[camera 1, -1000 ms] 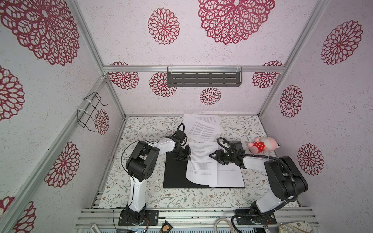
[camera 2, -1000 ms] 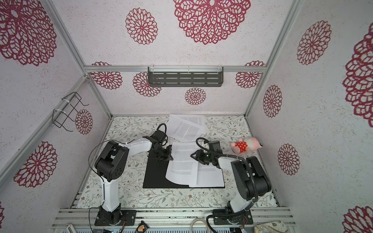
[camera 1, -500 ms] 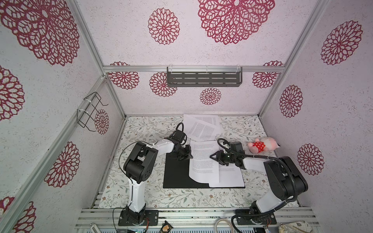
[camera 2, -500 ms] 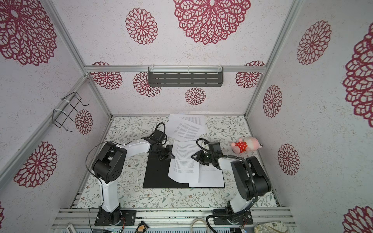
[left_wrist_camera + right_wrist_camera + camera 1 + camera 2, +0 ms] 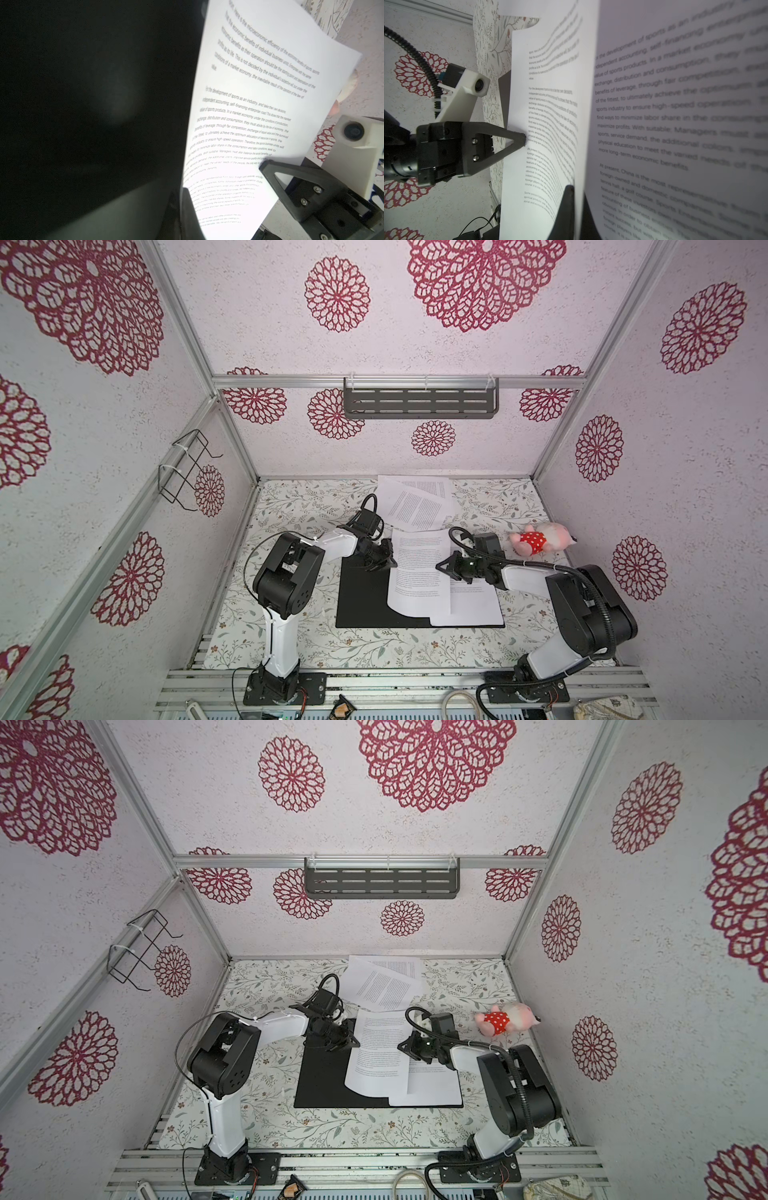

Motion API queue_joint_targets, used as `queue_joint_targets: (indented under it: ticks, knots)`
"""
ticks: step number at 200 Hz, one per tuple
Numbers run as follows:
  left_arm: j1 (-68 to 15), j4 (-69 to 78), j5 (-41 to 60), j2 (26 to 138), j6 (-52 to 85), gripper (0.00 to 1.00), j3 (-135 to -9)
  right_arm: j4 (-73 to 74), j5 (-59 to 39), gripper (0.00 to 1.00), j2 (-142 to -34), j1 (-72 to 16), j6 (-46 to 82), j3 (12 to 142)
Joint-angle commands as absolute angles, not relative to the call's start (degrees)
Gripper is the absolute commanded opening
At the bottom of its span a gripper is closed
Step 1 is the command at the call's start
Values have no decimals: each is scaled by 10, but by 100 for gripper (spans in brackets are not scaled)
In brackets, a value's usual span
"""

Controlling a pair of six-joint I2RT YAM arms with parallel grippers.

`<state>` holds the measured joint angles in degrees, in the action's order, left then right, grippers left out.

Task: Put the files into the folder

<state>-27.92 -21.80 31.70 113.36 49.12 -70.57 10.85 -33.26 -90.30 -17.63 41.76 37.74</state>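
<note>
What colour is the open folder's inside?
Black; the folder shows best in a top view.

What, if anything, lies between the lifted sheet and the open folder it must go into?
Nothing foreign shows. The lifted sheet, pinched by the right end effector, hangs over the folder; only a filed sheet lies beneath it. The plush toy sits apart.

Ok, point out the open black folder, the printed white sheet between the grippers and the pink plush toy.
open black folder [image 5: 361, 605]: in a top view, bare left panel.
printed white sheet [image 5: 419, 572]: in a top view, mid-page text.
pink plush toy [image 5: 533, 540]: in a top view, red dress.
</note>
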Motion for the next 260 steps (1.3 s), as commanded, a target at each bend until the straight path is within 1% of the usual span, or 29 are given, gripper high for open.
queue_joint_targets:
  ticks: [1,12,17,31,50,58,64,91,111,134,172,189,204,223,260]
  knots:
    - [-266,-223,309,1084,463,31,-709,58,-320,0,-857,-177,389,407]
    - [-259,-244,285,1063,439,49,-716,36,-315,0,-837,-177,381,415]
    - [-257,-254,274,1052,426,56,-719,22,-313,0,-829,-177,375,419]
    - [-253,-281,251,1020,391,71,-730,-34,-306,0,-816,-175,343,442]
    - [-249,-306,235,978,346,88,-746,-137,-276,0,-809,-172,288,480]
    - [-248,-315,228,960,324,100,-752,-177,-265,0,-807,-173,262,497]
    - [-248,-320,228,947,304,98,-755,-206,-255,0,-807,-172,243,509]
    - [-248,-321,230,882,260,99,-744,-314,-196,0,-815,-165,170,556]
    - [-250,-303,267,829,241,98,-725,-364,-157,0,-828,-153,146,581]
    - [-253,-245,286,750,212,99,-667,-386,-125,0,-843,-137,132,600]
    - [-259,-130,256,638,173,99,-558,-400,-44,0,-860,-124,82,607]
    - [-260,-102,257,618,171,99,-536,-409,-25,0,-864,-118,61,615]
    - [-259,-107,239,618,175,99,-535,-414,-17,0,-869,-111,50,620]
    - [-259,-118,250,628,175,98,-544,-415,-5,0,-878,-103,46,623]
    - [-259,-116,260,634,181,99,-543,-400,-23,0,-880,-102,44,617]
